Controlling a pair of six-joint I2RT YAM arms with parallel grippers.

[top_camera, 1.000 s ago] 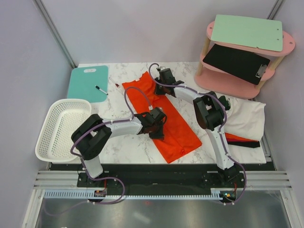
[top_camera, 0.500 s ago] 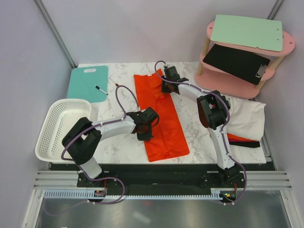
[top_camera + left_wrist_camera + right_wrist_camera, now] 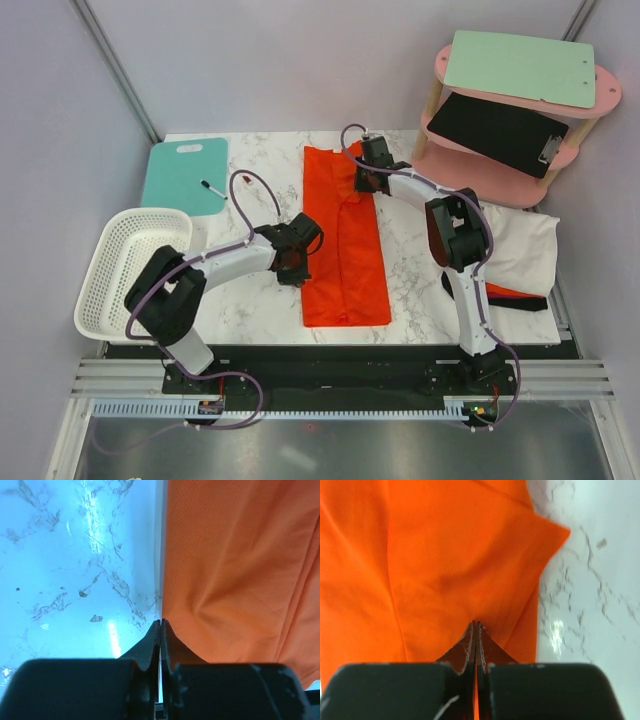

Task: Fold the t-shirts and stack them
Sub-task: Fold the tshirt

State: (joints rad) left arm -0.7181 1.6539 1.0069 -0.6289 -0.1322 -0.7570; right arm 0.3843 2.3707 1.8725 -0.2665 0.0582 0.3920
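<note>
One orange-red t-shirt lies on the marble table as a long narrow strip running from far to near. My left gripper is shut on the shirt's left edge nearer the near end; in the left wrist view the gripper pinches the hem of the shirt and creases run to its tip. My right gripper is shut on the far end by a sleeve; the right wrist view shows this gripper with the shirt puckered at it. Another t-shirt peeks from under a white cloth.
A white basket hangs over the left table edge. A teal board with a marker lies at the far left. A pink shelf stands at the far right. The white cloth covers the right side.
Both grippers have swung the shirt from a diagonal lie to straight up and down the table. The right gripper moved right; the left gripper moved left and back.
</note>
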